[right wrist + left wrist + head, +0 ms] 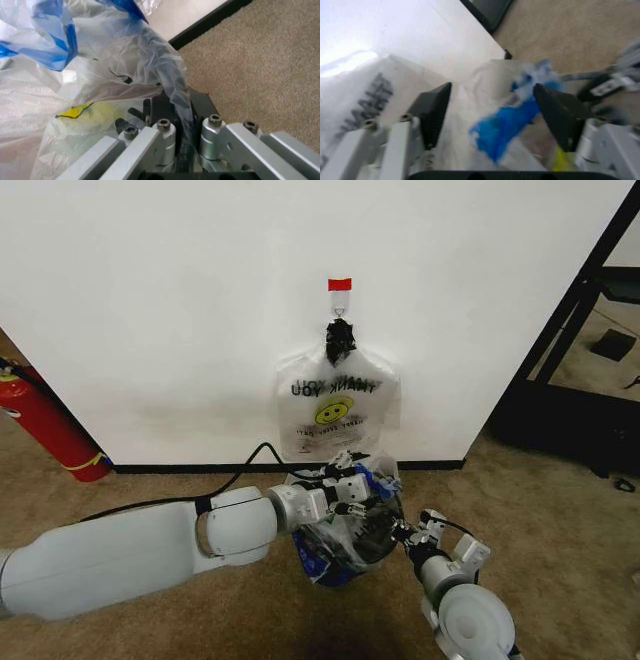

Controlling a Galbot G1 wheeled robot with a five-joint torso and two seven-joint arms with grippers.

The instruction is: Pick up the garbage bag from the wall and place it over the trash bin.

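The garbage bag (pixel 335 555), see-through plastic with blue patches, is draped around the trash bin (pixel 375 532), whose black mesh shows through it, on the carpet below the wall (pixel 180 300). My left gripper (pixel 352 483) reaches in from the left over the bag's top edge. In the left wrist view it (pixel 492 112) is open, with a blue patch of the garbage bag (pixel 505 125) between its black fingers (pixel 434 110). My right gripper (pixel 403 530) is at the bin's right rim. In the right wrist view it (pixel 177 108) is shut on a twisted strip of the garbage bag (pixel 172 80).
A bag with a yellow smiley (pixel 335 412) hangs from the hook under the red tape strip (pixel 340 284), just above the bin. A red fire extinguisher (pixel 45 425) stands at the left. Black furniture (pixel 560 380) is at the right. A black cable (pixel 240 468) runs along my left arm.
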